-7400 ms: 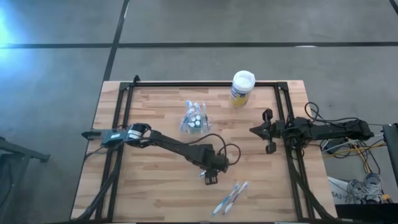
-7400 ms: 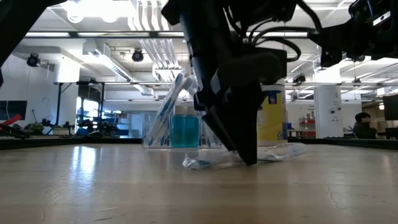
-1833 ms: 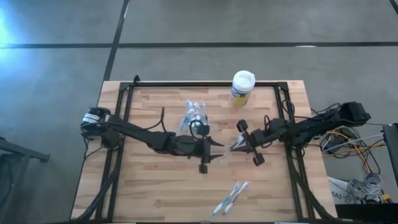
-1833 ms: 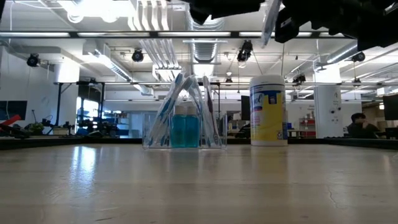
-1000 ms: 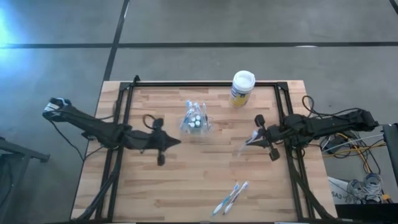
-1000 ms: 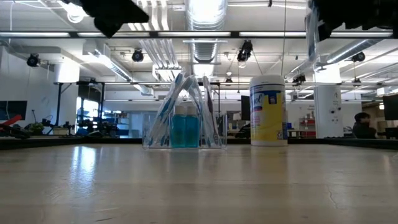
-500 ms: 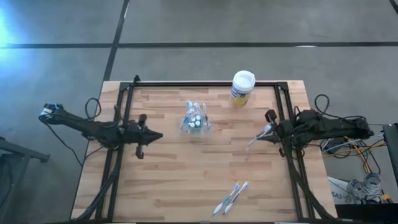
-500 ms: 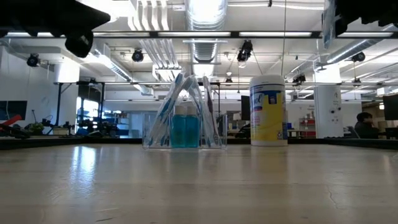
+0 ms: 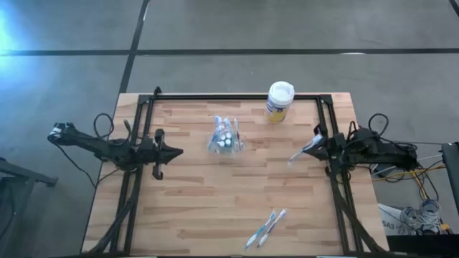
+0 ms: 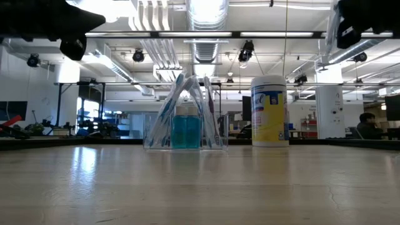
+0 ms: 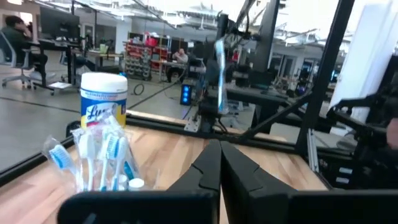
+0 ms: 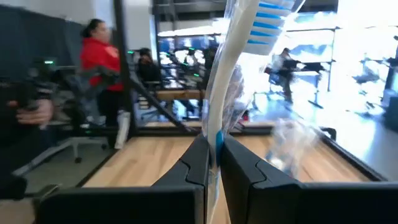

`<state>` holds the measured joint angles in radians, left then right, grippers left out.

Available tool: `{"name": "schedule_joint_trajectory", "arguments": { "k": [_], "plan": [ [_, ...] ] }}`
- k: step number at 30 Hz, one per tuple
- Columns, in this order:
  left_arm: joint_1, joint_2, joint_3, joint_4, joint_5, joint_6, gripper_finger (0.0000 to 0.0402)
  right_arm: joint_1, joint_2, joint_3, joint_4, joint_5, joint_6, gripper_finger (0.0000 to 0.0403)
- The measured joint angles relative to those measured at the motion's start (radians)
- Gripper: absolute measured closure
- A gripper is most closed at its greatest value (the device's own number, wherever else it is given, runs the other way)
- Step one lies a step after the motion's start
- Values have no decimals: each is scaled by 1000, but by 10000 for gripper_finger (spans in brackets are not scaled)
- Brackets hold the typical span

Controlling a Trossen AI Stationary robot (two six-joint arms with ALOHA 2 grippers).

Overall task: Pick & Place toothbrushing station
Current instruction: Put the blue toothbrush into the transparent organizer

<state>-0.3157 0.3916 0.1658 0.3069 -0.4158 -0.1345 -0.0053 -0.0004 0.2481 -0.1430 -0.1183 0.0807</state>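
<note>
I work in a big open robotics lab: my wooden surface stands on a bare concrete floor under exposed ducts and strip lights. Beyond it run rows of benches and black frames. People sit or stand at other stations.

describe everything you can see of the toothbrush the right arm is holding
The toothbrush is slim and white with blue bristles at its head and a blue mark on the handle, wrapped in clear crinkly plastic. The right pincer is shut on its handle, head pointing up. It hangs above the table's right edge, touching nothing else.
</note>
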Motion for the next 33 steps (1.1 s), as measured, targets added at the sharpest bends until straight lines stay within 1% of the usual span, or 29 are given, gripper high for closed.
{"name": "schedule_joint_trajectory", "arguments": {
  "k": [3,5,8,18,26,33],
  "plan": [
    [0,-2,0,18,-3,-2,398,0,4,-27,0,44,27,385],
    [0,-3,0,32,-3,-11,395,0,15,-49,28,56,33,385],
    [0,-10,0,33,-3,-14,392,0,7,-86,76,62,45,385],
    [0,-13,-4,28,-2,52,395,0,1,-225,223,81,130,385],
    [0,-13,-4,0,-2,63,384,0,2,-233,225,96,150,385],
    [0,-13,-8,-50,-1,77,389,0,3,-239,194,96,167,385]
  ]
}}
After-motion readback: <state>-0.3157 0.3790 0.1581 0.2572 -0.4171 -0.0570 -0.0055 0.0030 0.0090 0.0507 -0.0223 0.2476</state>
